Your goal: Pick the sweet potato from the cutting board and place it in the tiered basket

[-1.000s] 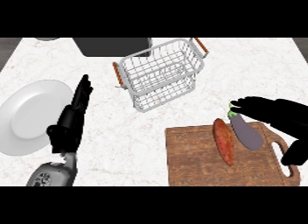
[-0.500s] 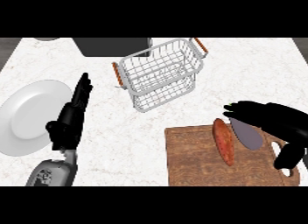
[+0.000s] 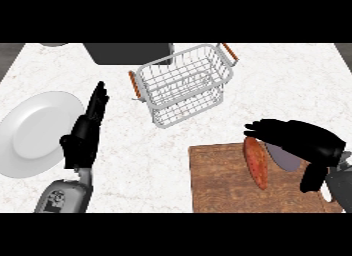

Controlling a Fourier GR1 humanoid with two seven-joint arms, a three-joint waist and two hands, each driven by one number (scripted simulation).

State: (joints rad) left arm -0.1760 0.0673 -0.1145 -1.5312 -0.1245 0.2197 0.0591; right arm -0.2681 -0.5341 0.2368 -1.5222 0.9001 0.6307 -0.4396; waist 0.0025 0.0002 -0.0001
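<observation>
- While the sweet potato [image 3: 256, 162] lies lengthwise on the wooden cutting board [image 3: 223, 185], the right hand [image 3: 301, 140] arches over its far end, fingers nearly straight and pointing left, not closed round it.
- Under that palm sits a purple eggplant.
- Over at the left, the left hand [image 3: 87, 132] rests with straight fingers, just beside the white plate [image 3: 31, 132].
- Up the marble tabletop [image 3: 282, 85], the tiered basket [image 3: 185, 85] of white wire with orange handles stands tilted, well apart from the board.
- Behind it, a dark box [image 3: 129, 52] sits at the far edge.
</observation>
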